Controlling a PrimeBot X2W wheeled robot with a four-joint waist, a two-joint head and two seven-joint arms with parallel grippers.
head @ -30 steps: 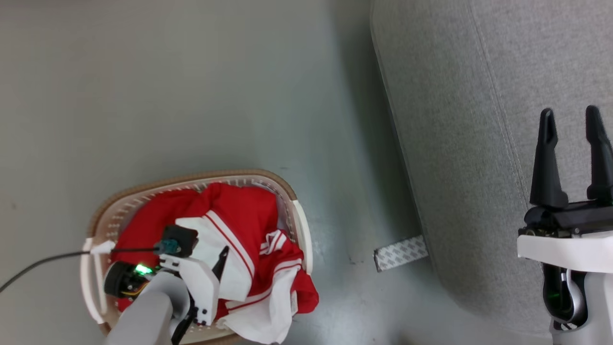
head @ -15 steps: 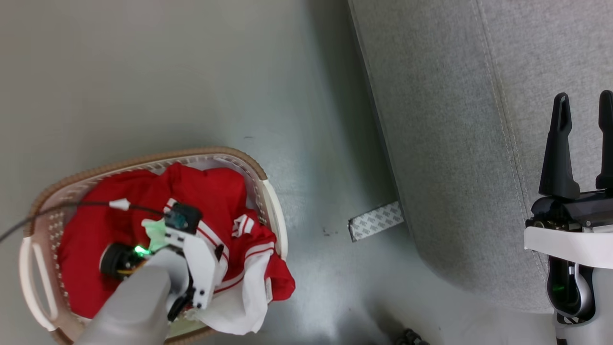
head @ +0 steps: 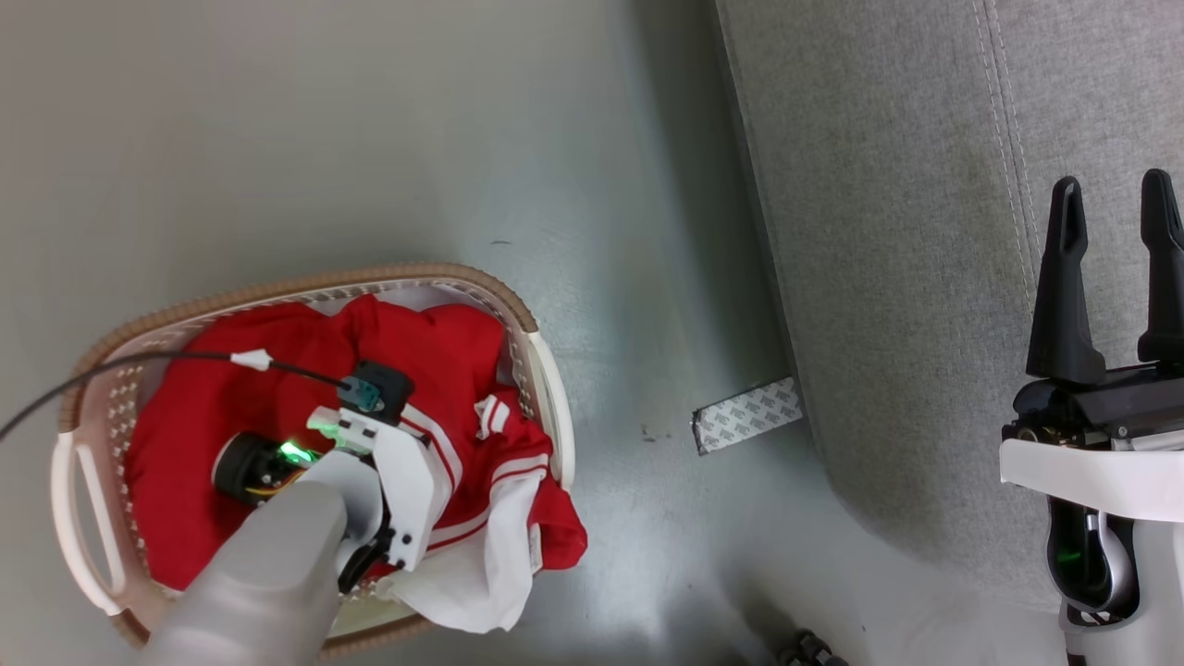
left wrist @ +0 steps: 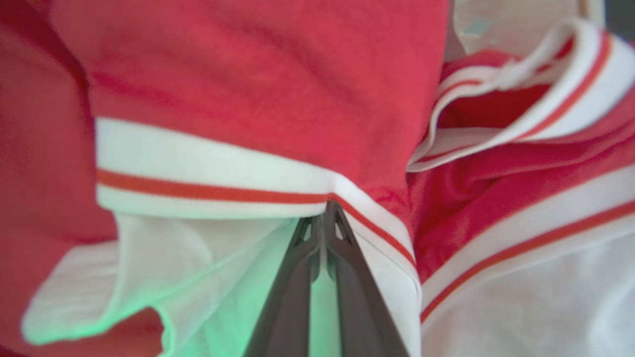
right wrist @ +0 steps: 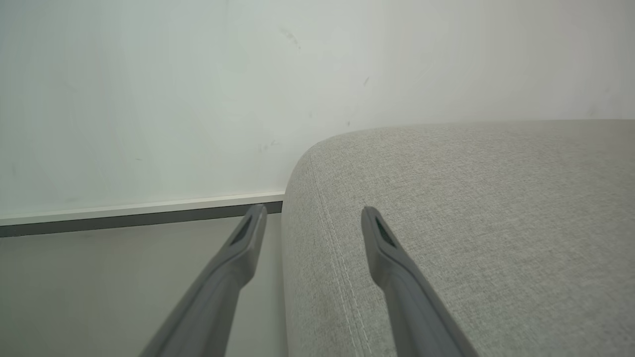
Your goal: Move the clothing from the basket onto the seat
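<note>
The clothing [head: 435,356], red with white striped trim, is piled in the white basket [head: 277,289], which stands on the floor at the lower left. One white panel hangs over the basket's near rim. My left arm reaches down into the pile. In the left wrist view my left gripper [left wrist: 325,212] is shut, its tips pinching the striped white hem of the clothing [left wrist: 278,89]. My right gripper [head: 1113,185] hovers open and empty over the grey seat [head: 906,231] on the right. The right wrist view shows its fingers [right wrist: 392,248] spread above the seat's rounded edge [right wrist: 471,223].
A patterned strip of tape [head: 747,414] lies on the grey floor by the seat's base. A black cable [head: 139,359] runs from my left wrist across the basket. A small dark object [head: 807,647] sits at the bottom edge. A wall with a baseboard [right wrist: 139,210] lies beyond the seat.
My left gripper has gone down into the pile and closed on the striped hem. The head camera has shifted, so the whole picture has moved. The right gripper stays open.
</note>
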